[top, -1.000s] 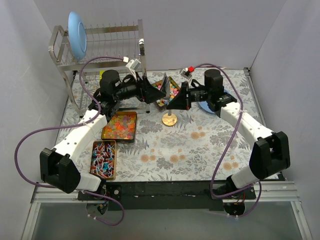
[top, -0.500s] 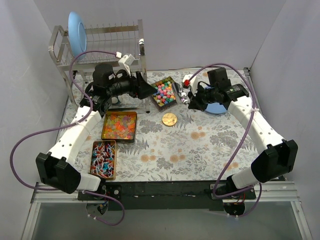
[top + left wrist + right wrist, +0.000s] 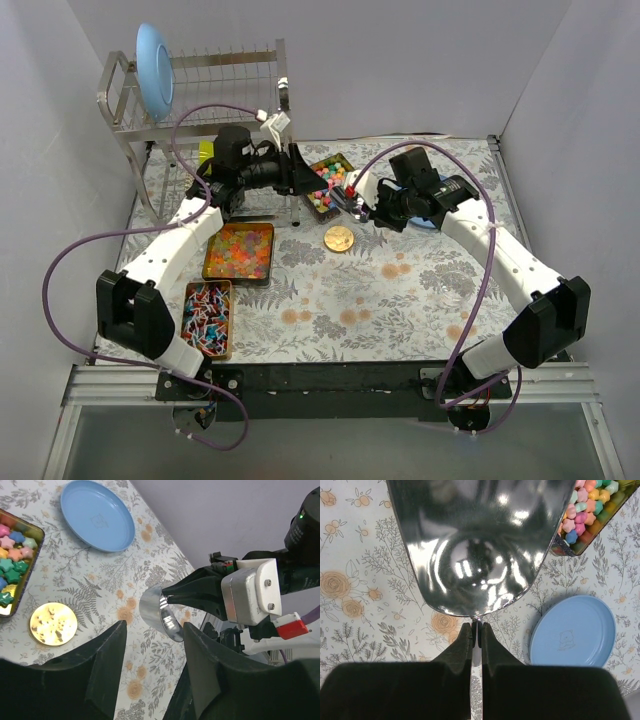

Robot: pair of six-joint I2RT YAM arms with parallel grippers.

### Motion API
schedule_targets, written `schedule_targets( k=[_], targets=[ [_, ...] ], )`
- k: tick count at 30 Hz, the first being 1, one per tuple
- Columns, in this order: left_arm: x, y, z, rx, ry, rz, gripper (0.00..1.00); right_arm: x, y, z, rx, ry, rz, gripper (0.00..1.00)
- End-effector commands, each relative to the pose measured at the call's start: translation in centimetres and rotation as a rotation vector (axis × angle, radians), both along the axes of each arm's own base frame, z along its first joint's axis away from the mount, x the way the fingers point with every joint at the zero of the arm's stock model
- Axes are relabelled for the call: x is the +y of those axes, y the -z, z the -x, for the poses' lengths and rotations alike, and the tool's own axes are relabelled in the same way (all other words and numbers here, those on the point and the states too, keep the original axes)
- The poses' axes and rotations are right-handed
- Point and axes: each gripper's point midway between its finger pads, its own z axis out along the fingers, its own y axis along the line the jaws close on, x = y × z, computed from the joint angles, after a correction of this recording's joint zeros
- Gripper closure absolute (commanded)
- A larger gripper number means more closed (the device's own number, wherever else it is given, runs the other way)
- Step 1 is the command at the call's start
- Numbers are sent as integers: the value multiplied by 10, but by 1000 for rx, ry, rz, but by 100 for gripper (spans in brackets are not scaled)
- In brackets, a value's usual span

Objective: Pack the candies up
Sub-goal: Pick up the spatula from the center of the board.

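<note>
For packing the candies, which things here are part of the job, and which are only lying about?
Job: star candies, their tin, scoop, right claw holding it.
Probably lying about: gold disc, blue plate lying flat, dish rack, tray of orange jellies, tray of wrapped sweets.

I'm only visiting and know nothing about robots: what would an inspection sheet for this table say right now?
Surface: table under a floral cloth.
Job's things: star candies; also orange gummies and wrapped sweets.
Clutter: gold disc; blue plate.
Grippers: left gripper open, empty; right gripper shut on metal scoop.
Cables: purple cables loop off both arms.
Surroundings: dish rack holding a blue dish; plain walls.
</note>
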Motion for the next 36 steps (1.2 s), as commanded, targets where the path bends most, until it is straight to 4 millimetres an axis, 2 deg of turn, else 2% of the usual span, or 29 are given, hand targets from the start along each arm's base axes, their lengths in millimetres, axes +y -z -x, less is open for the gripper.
schedule_targets(
  k=[1,7,11,12,13,17,18,20,21,22,23,24,26,27,28,30,36],
  targets=[
    [-14,-7,16,-31,34,17,57,8,-30,-6,-78,-15,-25,99],
    [-12,14,20,7,11,-17,66,16,-40,-2,-78,-52,-55,99],
    [-11,25,23,45,22,-24,81,24,-52,11,-74,-109,-104,99],
    [-13,27,27,55,45,-17,92,27,-53,17,-60,-138,-123,99],
    [-13,28,30,59,67,-5,98,28,-54,21,-54,-150,-134,99],
    [-14,33,54,122,227,77,100,28,-70,36,-64,-179,-184,99],
    [-11,41,66,172,274,93,100,27,-72,39,-63,-184,-191,99],
    [-6,39,69,180,290,133,100,25,-79,47,-68,-183,-212,99],
    [-4,44,74,200,301,138,100,24,-80,51,-60,-180,-225,99],
    [0,42,79,227,323,155,100,22,-88,56,-76,-168,-249,92],
    [0,41,82,230,343,165,100,23,-96,54,-101,-153,-282,81],
    [2,45,82,253,351,170,100,23,-101,56,-101,-132,-316,62],
    [6,43,87,286,392,193,100,19,-109,67,-137,-125,-365,48],
    [7,45,88,305,402,198,100,22,-121,63,-181,-113,-419,33],
    [9,48,90,334,421,203,100,19,-121,70,-198,-112,-443,27],
    [9,50,91,358,429,209,100,23,-129,77,-220,-144,-494,21],
    [9,63,89,406,395,206,100,30,-117,87,-158,-214,-492,25]
  ],
)
